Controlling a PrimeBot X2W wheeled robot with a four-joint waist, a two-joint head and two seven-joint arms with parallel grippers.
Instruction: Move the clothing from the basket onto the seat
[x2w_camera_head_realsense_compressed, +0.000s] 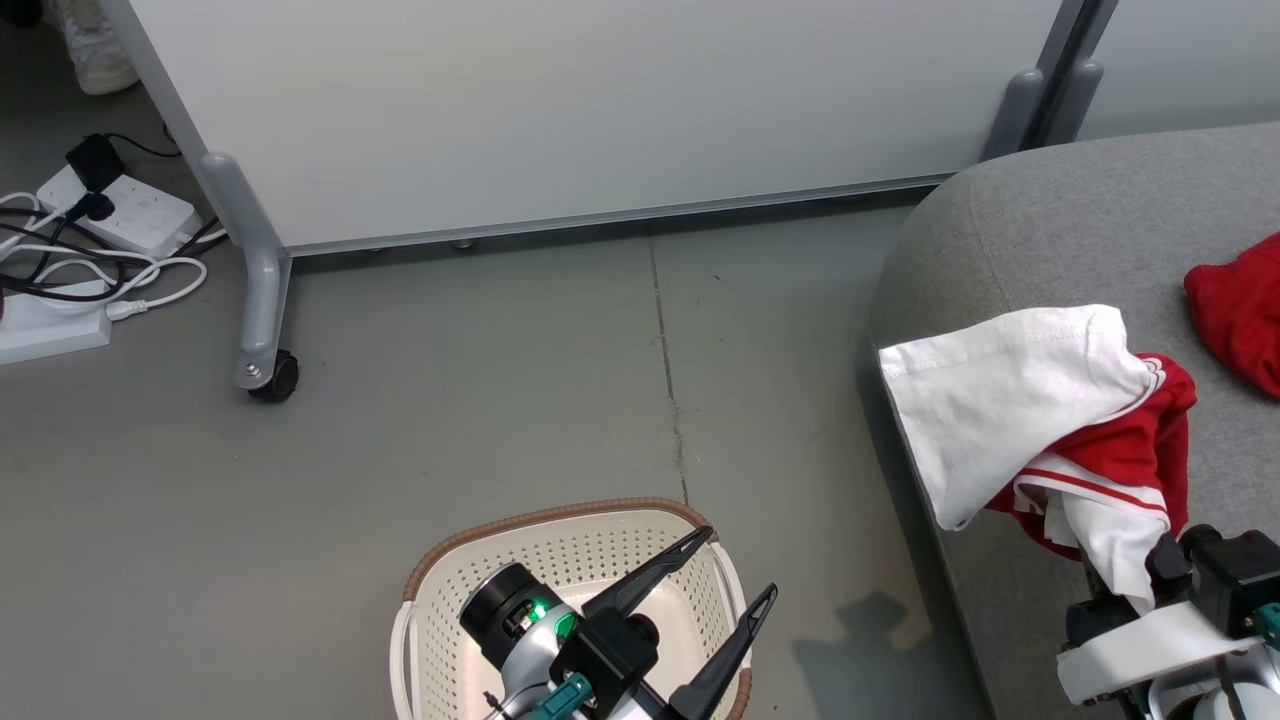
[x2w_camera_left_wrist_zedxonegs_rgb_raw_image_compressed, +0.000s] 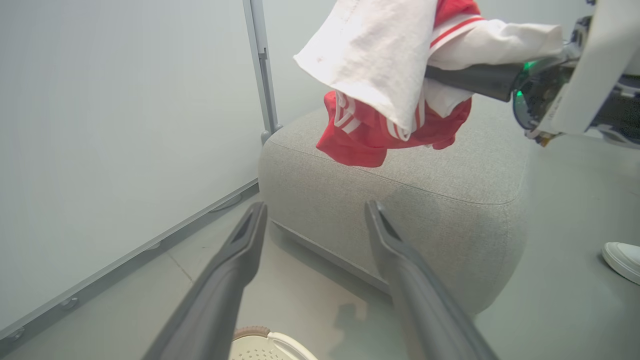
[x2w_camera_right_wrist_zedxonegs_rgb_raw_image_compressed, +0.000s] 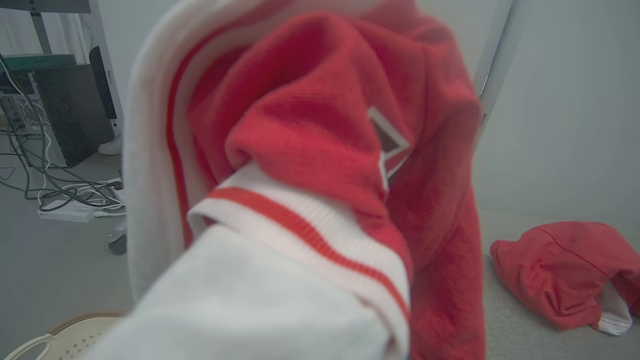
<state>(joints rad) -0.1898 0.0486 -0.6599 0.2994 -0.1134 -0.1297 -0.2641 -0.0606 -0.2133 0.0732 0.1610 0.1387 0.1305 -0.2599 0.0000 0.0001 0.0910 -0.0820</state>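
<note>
My right gripper is shut on a piece of the clothing, a red garment with white stripes and white panels. It hangs above the near left corner of the grey seat, and the fabric hides the fingertips. A red garment with a white part lies on the seat further right, also in the right wrist view. The cream perforated basket stands on the floor left of the seat. My left gripper hovers over the basket's right side, open, with nothing between its fingers.
A pale grey wheeled partition panel stands behind the floor area, one castor on the left. Power strips and cables lie at far left. A white shoe rests on the floor by the seat.
</note>
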